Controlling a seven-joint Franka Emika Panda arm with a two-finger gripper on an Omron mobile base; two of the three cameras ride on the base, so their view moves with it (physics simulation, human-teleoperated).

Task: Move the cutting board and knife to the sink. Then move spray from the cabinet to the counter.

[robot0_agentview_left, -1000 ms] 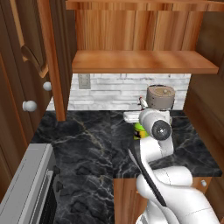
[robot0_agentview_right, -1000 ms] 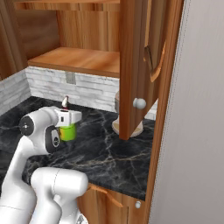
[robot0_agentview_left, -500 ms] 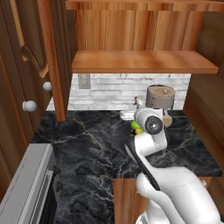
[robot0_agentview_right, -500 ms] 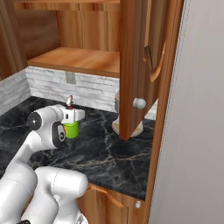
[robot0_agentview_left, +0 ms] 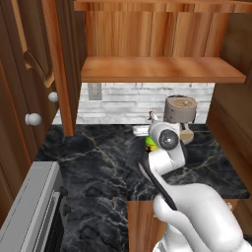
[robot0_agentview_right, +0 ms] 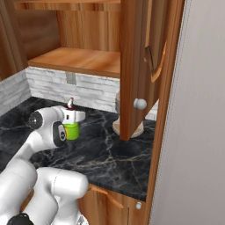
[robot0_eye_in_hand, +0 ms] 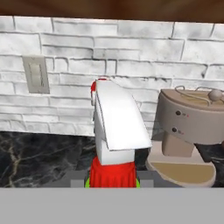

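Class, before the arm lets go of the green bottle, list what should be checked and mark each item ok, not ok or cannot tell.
1. Small green spray bottle with white trigger nozzle out of the reddish-brown wall cabinet: ok.
2. Bottle upright: ok.
3. Bottle base resting on the black marble counter: cannot tell.
4. Gripper closed on the bottle: ok.
5. Bottle apart from the beige coffee machine: ok.

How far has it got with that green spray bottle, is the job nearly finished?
Nearly, it seems. The wooden wall cabinet's shelf is bare, and the small green spray bottle with the white trigger is already down at the black marble counter, beside the coffee machine. The gripper is at the bottle; letting go and backing away looks left. The board and knife part can't be judged here.
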